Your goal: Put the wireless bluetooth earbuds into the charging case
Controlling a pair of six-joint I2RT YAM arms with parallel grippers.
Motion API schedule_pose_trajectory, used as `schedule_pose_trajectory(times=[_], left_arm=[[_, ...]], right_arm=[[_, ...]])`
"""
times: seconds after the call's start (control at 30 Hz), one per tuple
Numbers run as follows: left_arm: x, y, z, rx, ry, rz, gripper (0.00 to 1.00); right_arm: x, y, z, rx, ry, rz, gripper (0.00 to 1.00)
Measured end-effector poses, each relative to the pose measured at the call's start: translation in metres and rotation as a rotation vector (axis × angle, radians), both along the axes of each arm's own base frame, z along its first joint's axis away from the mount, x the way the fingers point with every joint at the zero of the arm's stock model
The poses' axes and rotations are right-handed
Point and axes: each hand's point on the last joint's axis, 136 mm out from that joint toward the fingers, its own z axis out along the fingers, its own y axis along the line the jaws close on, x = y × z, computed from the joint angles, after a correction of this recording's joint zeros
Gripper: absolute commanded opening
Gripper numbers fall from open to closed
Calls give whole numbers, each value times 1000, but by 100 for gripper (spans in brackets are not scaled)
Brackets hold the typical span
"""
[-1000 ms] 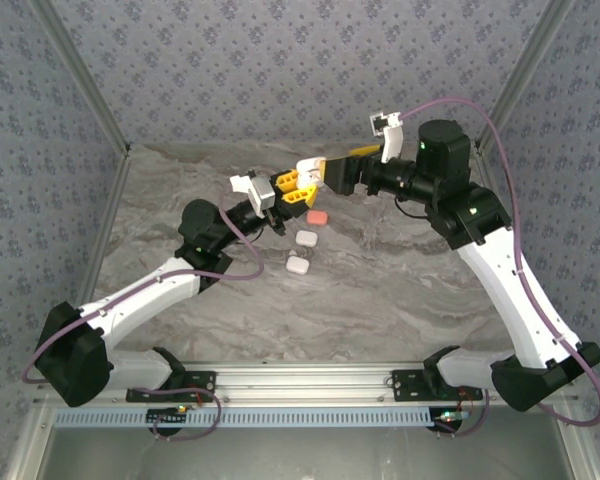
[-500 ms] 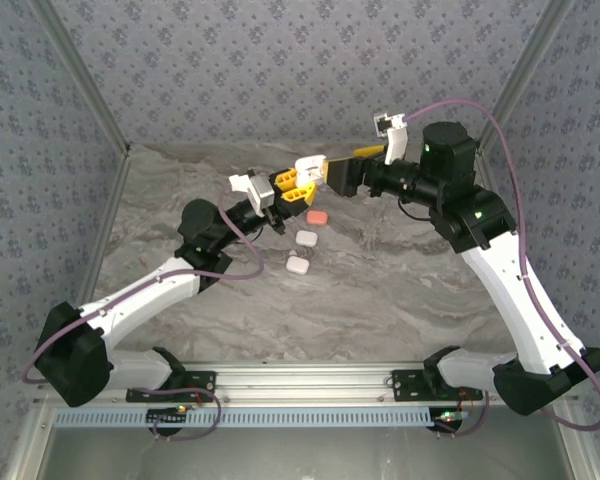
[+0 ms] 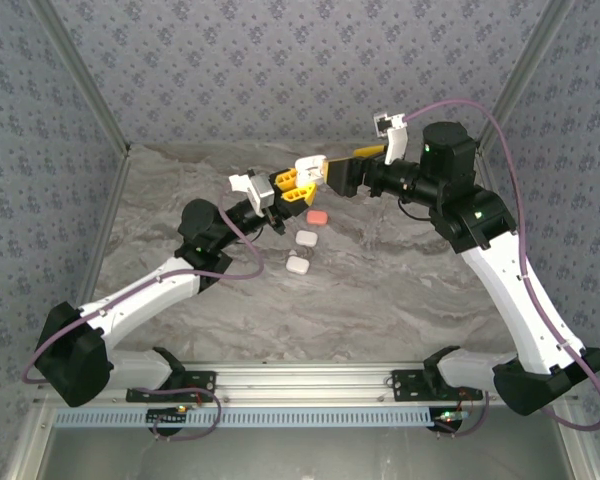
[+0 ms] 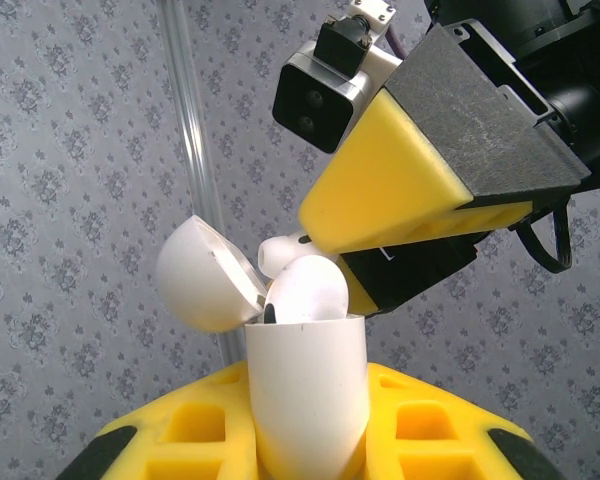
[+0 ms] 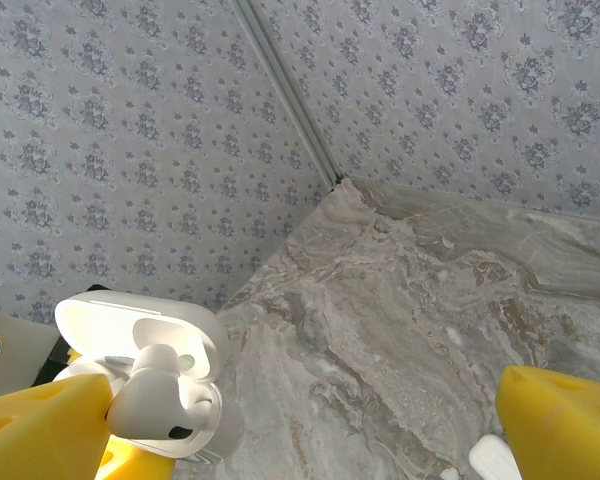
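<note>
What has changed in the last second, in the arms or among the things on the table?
The right arm shifted slightly rightward at its wrist end, then stopped. Nothing was taken or let go. The left gripper stays shut on the open white case with an earbud sticking out; the right gripper stays open. The pink case, the middle white case and the nearest white case lie unmoved.

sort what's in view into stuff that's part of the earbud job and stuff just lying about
Part of the job:
- open white charging case, gripped by the left hand
- white earbud poking out of the case
- right hand, open, close beside the case

Lying about for now:
- pink case on the marble table
- two white cases just nearer than it
</note>
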Motion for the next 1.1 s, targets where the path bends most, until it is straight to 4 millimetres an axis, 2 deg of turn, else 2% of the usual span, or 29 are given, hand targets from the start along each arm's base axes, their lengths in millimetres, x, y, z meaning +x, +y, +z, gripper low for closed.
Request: schedule_pose_trajectory(times=[1.1], left_arm=[[0, 0, -1, 1, 1, 1, 0]], right_arm=[[3, 5, -6, -6, 14, 19, 100]])
